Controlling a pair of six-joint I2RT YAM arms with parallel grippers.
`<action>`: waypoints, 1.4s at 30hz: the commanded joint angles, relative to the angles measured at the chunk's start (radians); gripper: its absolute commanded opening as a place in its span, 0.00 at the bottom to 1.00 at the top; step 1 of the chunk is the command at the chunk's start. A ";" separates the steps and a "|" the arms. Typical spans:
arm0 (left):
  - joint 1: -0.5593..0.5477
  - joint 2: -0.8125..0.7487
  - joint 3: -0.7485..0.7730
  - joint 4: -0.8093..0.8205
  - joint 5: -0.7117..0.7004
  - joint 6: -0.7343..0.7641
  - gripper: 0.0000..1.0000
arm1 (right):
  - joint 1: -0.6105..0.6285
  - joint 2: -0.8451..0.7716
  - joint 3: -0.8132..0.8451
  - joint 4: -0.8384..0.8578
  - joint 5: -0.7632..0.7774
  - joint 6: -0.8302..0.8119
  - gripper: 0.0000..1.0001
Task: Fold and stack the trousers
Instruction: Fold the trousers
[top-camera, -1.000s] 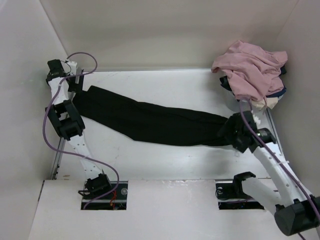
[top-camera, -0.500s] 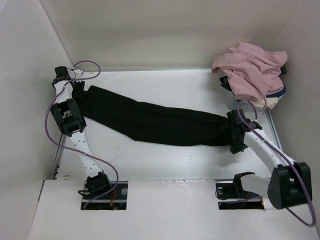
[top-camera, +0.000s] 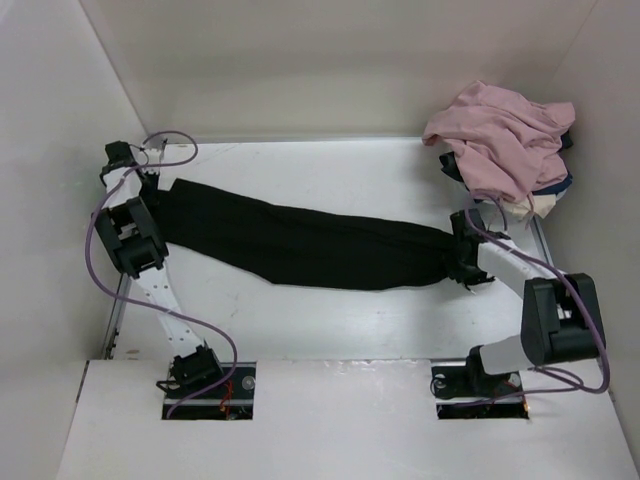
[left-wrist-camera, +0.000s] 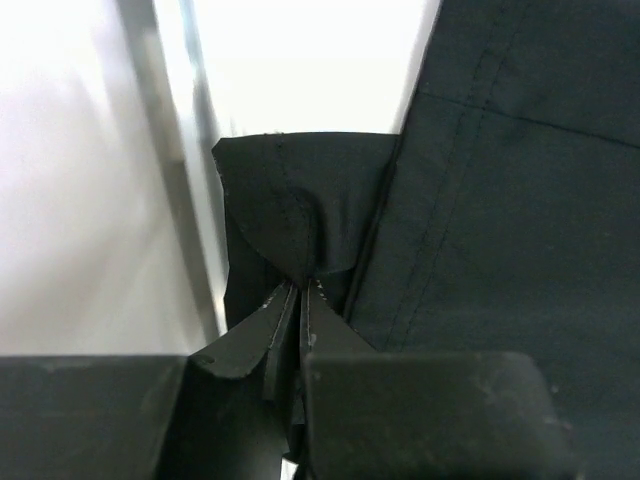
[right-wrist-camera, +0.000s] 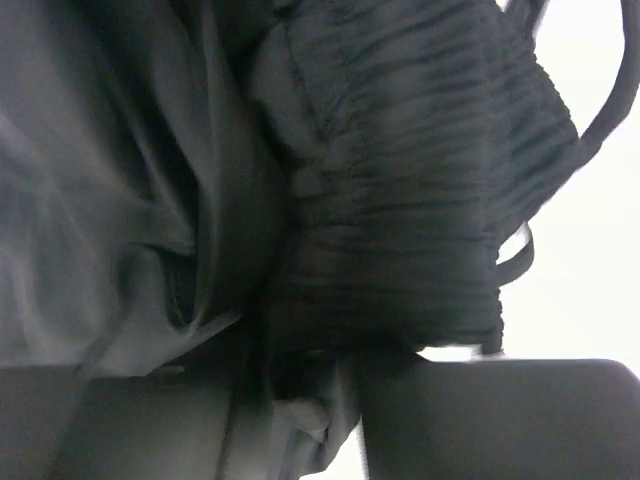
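Observation:
The black trousers (top-camera: 310, 245) lie stretched across the white table (top-camera: 330, 165), from the back left to the right side. My left gripper (top-camera: 155, 182) is at their left end. In the left wrist view it (left-wrist-camera: 302, 287) is shut on a folded corner of the trousers (left-wrist-camera: 290, 210) beside the stitched hem. My right gripper (top-camera: 456, 256) is at their right end. In the right wrist view the gathered elastic waistband (right-wrist-camera: 400, 200) fills the frame, and cloth is bunched between the jaws of the right gripper (right-wrist-camera: 300, 375), which are closed on it.
A dusty-pink garment (top-camera: 500, 135) is heaped at the back right corner over navy and cream cloth (top-camera: 548, 198). White walls enclose the table on three sides. A metal rail (left-wrist-camera: 190, 150) runs along the table's left edge beside the left gripper.
Both grippers stood open and have closed on the ends of the trousers. The right arm's elbow has swung down toward the near edge. The left wrist shifted slightly at the hem.

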 joint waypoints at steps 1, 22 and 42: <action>0.054 -0.078 -0.071 -0.059 -0.082 0.030 0.00 | -0.040 -0.027 -0.031 0.073 -0.012 -0.006 0.13; 0.008 -0.494 -0.573 -0.124 -0.136 0.010 0.20 | -0.510 -0.429 -0.082 -0.151 -0.145 -0.574 0.01; 0.043 -0.659 -0.593 -0.257 -0.188 0.206 0.54 | -0.447 -0.505 -0.037 -0.232 -0.127 -0.605 0.49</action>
